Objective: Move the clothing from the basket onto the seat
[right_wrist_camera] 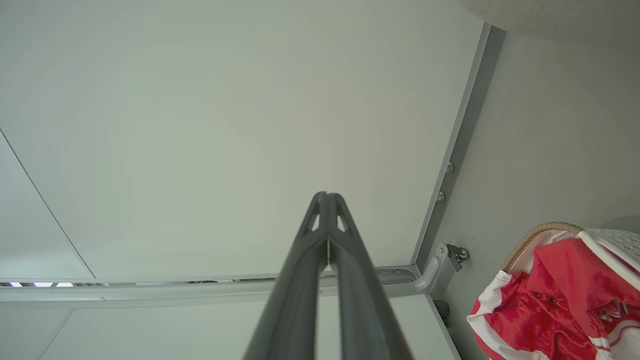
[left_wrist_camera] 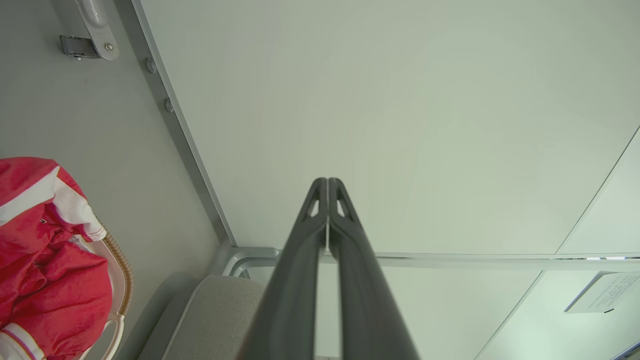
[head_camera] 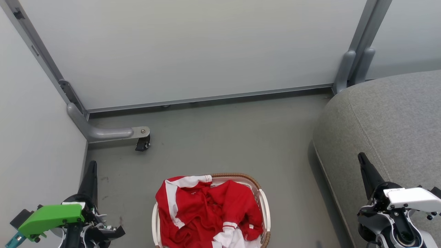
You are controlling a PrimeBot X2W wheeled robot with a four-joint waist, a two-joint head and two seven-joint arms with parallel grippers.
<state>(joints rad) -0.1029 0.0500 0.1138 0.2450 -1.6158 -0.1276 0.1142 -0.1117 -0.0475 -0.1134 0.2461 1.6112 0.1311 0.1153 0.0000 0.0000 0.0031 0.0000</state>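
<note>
- The left gripper point(head_camera: 92, 166) sits at the lower left of the head view, beside a green wrist cover point(head_camera: 51, 216), and points up along the floor. The left wrist view shows its jaws pressed together tip to tip, holding nothing.
- The right gripper point(head_camera: 361, 159) sits at the lower right, above a white wrist cover point(head_camera: 411, 197), and its dark tip shows against the grey seat. In the right wrist view its jaws are also closed, with nothing between them.
- Between the two grippers, well apart from both, the basket point(head_camera: 264, 206) stands on the floor point(head_camera: 224, 137). The bottom edge of the head view cuts off its near side.
- The clothing point(head_camera: 206, 206) lies inside the basket. It is crumpled red fabric, with a white panel draped over the far left rim and a white striped cuff near the front.
- The basket's brown woven rim shows bare along its far right side.
- The seat point(head_camera: 389, 131) lies to the right of the basket, near but not touching it, with a strip of floor between them.
- Further back on the left, a small black caster point(head_camera: 142, 144) rests on the floor under a grey metal foot point(head_camera: 106, 132).
- Farthest off, pale wall panels point(head_camera: 193, 51) in grey frames close the corner at the back and on the left.
</note>
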